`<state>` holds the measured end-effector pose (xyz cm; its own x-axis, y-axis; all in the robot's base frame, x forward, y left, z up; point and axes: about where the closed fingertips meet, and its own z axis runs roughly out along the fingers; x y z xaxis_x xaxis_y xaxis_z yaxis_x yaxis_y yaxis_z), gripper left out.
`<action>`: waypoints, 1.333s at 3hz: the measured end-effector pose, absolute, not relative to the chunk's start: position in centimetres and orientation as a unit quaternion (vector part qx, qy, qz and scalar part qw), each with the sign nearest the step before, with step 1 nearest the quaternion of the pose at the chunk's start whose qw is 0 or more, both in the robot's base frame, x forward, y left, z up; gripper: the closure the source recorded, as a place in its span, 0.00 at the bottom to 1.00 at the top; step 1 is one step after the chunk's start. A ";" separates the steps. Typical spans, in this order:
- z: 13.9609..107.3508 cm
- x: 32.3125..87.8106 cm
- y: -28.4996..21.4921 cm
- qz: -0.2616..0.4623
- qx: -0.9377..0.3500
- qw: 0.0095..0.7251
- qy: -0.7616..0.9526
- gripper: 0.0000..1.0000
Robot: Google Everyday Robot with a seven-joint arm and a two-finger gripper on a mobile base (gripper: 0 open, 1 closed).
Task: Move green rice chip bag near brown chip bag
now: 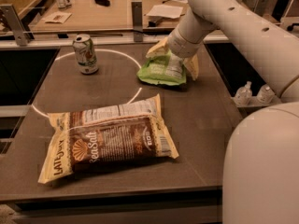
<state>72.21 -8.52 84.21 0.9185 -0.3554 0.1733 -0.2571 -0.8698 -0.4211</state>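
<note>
The green rice chip bag (161, 71) lies flat on the dark table, right of centre at the back. My gripper (174, 57) comes down on the bag's far end. Its yellowish fingers (156, 48) are spread and stand on either side of the bag's top, hiding that end. The brown chip bag (110, 143) lies flat toward the table's front left, with its "Sea Salt" and "Late July" lettering facing up. A strip of bare table separates the two bags.
A green-and-white soda can (85, 54) stands at the back left, inside a white circle line (135, 95) painted on the table (205, 139). A desk with papers sits behind. Two small bottles (253, 93) stand off the right edge. My own arm fills the right side.
</note>
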 end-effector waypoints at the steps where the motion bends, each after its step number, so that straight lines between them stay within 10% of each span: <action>1: 84.5 72.2 -8.5 -0.123 -0.959 0.199 0.160 0.40; 4: 86.8 71.7 -11.3 -0.102 -0.949 0.213 0.210 1.00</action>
